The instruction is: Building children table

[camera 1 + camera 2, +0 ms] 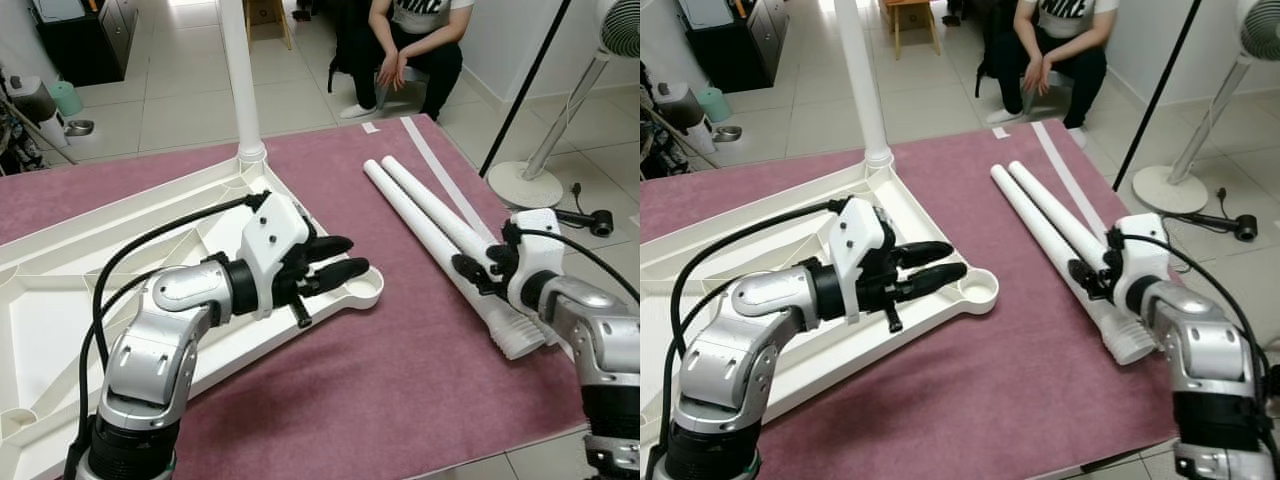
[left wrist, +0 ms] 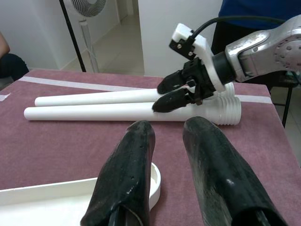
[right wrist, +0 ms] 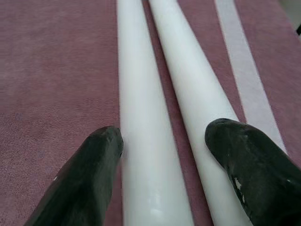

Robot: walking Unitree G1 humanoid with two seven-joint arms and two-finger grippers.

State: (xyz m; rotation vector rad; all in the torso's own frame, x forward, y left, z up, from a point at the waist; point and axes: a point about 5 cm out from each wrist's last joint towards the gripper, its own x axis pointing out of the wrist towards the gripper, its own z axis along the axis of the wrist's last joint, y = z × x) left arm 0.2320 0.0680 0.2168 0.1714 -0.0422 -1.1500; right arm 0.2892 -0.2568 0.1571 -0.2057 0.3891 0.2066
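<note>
Two loose table legs (image 1: 440, 235) lay side by side under the right gripper (image 3: 164, 155), whose fingers gaped wide, astride both and holding nothing. Closing on just one leg looked wiser. The left gripper (image 1: 335, 268), parted and empty, hovered over the upturned tabletop (image 1: 60, 290) beside a corner socket (image 1: 355, 290). Beyond sat a person (image 1: 410, 50).

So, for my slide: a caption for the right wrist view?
Open right gripper straddling two white table legs on a maroon mat.

2 legs (image 1: 430, 225) R of tabletop (image 1: 60, 270)
</note>
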